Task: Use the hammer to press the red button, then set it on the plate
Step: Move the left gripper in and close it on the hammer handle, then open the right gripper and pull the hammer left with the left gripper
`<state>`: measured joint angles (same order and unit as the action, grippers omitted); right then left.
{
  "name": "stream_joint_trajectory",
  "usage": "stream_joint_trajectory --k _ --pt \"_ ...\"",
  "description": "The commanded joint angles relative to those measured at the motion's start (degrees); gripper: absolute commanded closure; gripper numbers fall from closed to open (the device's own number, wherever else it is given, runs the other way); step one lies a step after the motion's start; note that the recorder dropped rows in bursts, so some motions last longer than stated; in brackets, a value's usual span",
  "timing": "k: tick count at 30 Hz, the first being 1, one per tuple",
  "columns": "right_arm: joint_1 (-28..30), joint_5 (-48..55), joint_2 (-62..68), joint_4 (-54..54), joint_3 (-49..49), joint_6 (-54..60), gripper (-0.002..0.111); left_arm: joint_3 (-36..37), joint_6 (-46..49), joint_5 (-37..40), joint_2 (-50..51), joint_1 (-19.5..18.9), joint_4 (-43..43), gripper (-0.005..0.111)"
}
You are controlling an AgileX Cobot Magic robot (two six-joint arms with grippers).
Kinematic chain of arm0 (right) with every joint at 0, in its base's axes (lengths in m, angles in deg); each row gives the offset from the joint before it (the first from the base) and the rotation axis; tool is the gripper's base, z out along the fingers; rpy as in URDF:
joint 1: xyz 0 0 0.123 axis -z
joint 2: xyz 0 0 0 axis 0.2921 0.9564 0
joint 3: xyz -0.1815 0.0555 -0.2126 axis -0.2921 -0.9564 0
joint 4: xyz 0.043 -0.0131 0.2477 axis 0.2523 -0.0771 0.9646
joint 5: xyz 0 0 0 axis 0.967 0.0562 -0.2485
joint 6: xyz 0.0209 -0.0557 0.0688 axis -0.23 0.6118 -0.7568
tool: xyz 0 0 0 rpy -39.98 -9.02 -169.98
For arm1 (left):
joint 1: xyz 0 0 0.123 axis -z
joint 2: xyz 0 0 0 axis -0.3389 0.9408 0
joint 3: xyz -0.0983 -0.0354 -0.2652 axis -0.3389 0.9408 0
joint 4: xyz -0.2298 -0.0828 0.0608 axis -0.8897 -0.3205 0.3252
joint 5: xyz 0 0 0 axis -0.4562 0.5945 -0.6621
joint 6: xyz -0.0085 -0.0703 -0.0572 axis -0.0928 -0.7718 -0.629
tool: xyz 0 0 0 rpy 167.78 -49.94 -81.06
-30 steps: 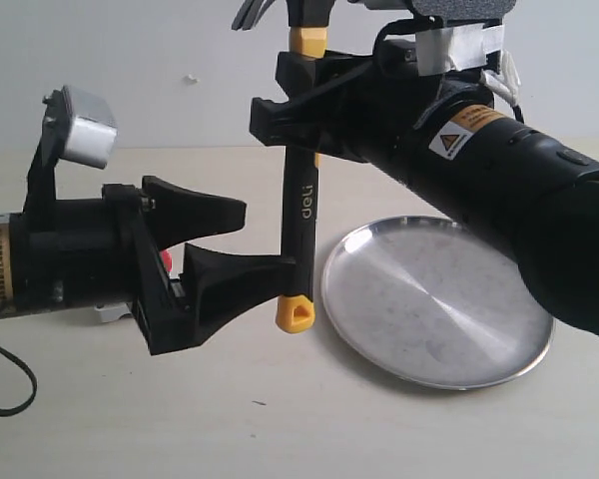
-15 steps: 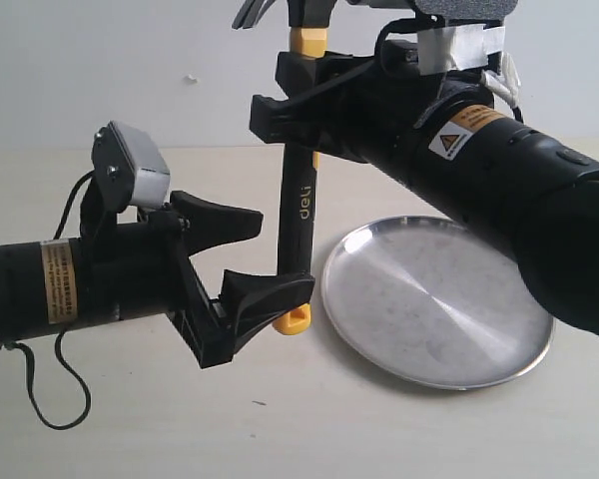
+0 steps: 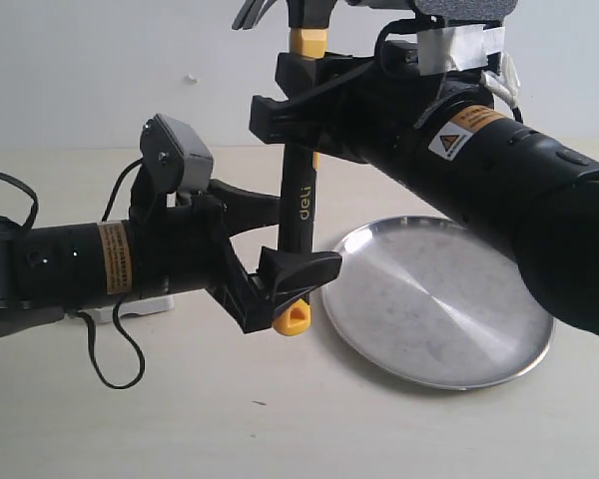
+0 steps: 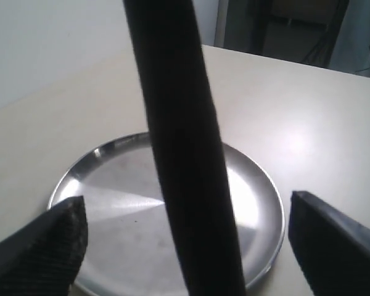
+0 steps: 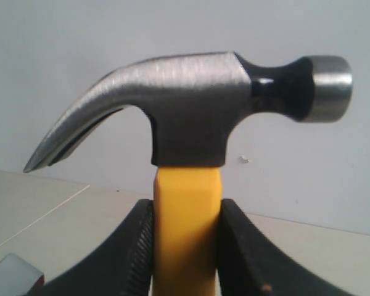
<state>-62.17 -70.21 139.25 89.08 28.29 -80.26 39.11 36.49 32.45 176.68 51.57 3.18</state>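
From the exterior view, my right gripper (image 3: 301,98) is clamping the hammer (image 3: 301,205) high on its handle, just under the head, and holding it upright above the table (image 3: 280,429). The dark head is running out of the top of the frame, and the yellow end with its hole is hanging just below my left gripper (image 3: 298,239). That left gripper is reaching in from the side with its jaws spread. One finger is passing behind the black "deli" grip and the other in front of it, so the lower handle is standing between them. The silver plate (image 3: 434,382) is lying flat on the table just beyond my left fingertips and beneath my right arm. Only the pale base of the red button (image 3: 130,307) is peeking out under my left arm; the dome is hidden.

From my left wrist, the hammer's dark handle (image 4: 185,154) is rising straight through the middle. My two fingers (image 4: 43,246) are sitting well off to either side with clear gaps, so I am not gripping it. The plate (image 4: 74,176) is lying behind the handle.

From my right wrist, my fingers (image 5: 132,253) are pressing both sides of the yellow neck directly beneath the hammer head (image 5: 197,105), claw pointing one way and round face the other.
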Motion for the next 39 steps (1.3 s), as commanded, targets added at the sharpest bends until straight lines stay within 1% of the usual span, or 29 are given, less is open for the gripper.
stream_joint_trajectory --k 1,3,4,6,10,14,17,18,19,25,27,28,31,35,37,39 --pt "0.27 -3.9 -1.22 -0.84 1.31 0.02 0.108 -1.61 0.08 -0.88 1.53 1.99 -0.88 0.022" --pt "0.27 -3.9 -1.22 -0.84 1.31 0.02 0.108 -2.2 0.08 -0.77 2.06 2.75 -2.05 0.025" --pt "0.27 -3.9 -1.22 -0.84 1.31 0.02 0.108 -2.47 0.08 -0.66 2.27 3.07 -2.84 0.029" --pt "0.27 -3.9 -1.22 -0.84 1.31 0.02 0.108 -2.99 0.08 0.81 2.27 3.62 -2.91 0.039" --pt "0.27 -3.9 -1.22 -0.73 1.31 0.02 0.108 -3.35 0.08 0.91 2.27 3.62 -2.8 0.06" --pt "0.27 -3.9 -1.22 -0.73 1.31 0.02 0.108 -3.35 -1.01 0.91 2.27 3.62 -3.77 0.075" --pt "0.27 -3.9 -1.22 -0.73 1.31 0.02 0.108 -3.35 -4.82 0.91 2.27 3.62 -3.47 0.094" --pt "0.27 -3.9 -1.22 -0.73 1.31 0.02 0.108 -3.35 -5.36 0.91 2.27 3.62 -3.25 0.103" --pt "0.27 -4.01 -1.22 -0.73 1.31 0.02 0.108 -3.35 -5.45 0.91 2.27 3.62 -3.09 0.107" --pt "0.27 -4.5 -1.22 -0.86 1.31 0.38 0.108 -3.35 -6.11 0.91 2.27 3.62 -3.34 0.107" --pt "0.27 -4.5 -1.22 -0.86 1.31 1.29 0.105 -3.35 -6.24 0.91 2.27 3.62 -4.32 0.107" --pt "0.27 -4.5 -1.22 -0.86 1.31 1.56 0.102 -3.35 -6.58 0.91 2.27 3.62 -5.02 0.107" --pt "0.27 -4.89 -1.22 -0.86 1.31 1.56 0.086 -3.35 -9.47 0.05 2.27 3.62 -6.52 0.107" --pt "0.27 -5.01 -1.22 -0.86 1.31 1.66 0.056 -3.35 -10.38 -0.45 1.36 3.62 -10.06 0.107" --pt "0.27 -5.01 -1.22 -0.86 1.31 1.66 0.046 -3.35 -10.38 -0.35 0.58 3.62 -11.34 0.107" --pt "0.27 -4.89 -1.22 -0.86 1.31 1.66 0.043 -3.35 -10.27 -0.35 -0.24 3.62 -12.13 0.107"
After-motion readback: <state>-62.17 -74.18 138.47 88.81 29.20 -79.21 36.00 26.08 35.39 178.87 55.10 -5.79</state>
